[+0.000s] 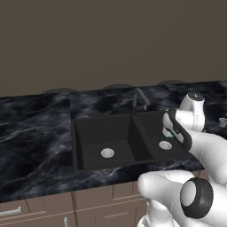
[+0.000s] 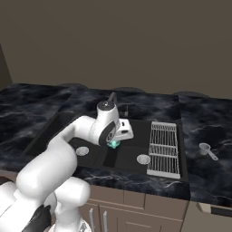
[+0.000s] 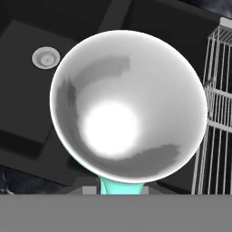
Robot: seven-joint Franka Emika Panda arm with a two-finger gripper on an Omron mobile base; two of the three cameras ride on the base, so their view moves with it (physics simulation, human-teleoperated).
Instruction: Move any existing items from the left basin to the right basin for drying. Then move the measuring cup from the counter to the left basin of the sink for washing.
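The gripper (image 2: 113, 143) is closed on the mug (image 3: 127, 106), holding it by its teal handle above the sink (image 2: 118, 156), about over the divider between the wide left basin (image 1: 104, 144) and the narrow right basin (image 2: 136, 156); in both base views the arm hides nearly all of the mug, leaving just a speck of teal. From the hand camera the mug's white inside blocks most of the sink, with one drain (image 3: 45, 57) at upper left and the wire rack (image 3: 216, 113) cut off at the right edge. The small grey measuring cup (image 2: 206, 149) sits on the surface (image 2: 208, 131) right of the rack, well apart from the gripper
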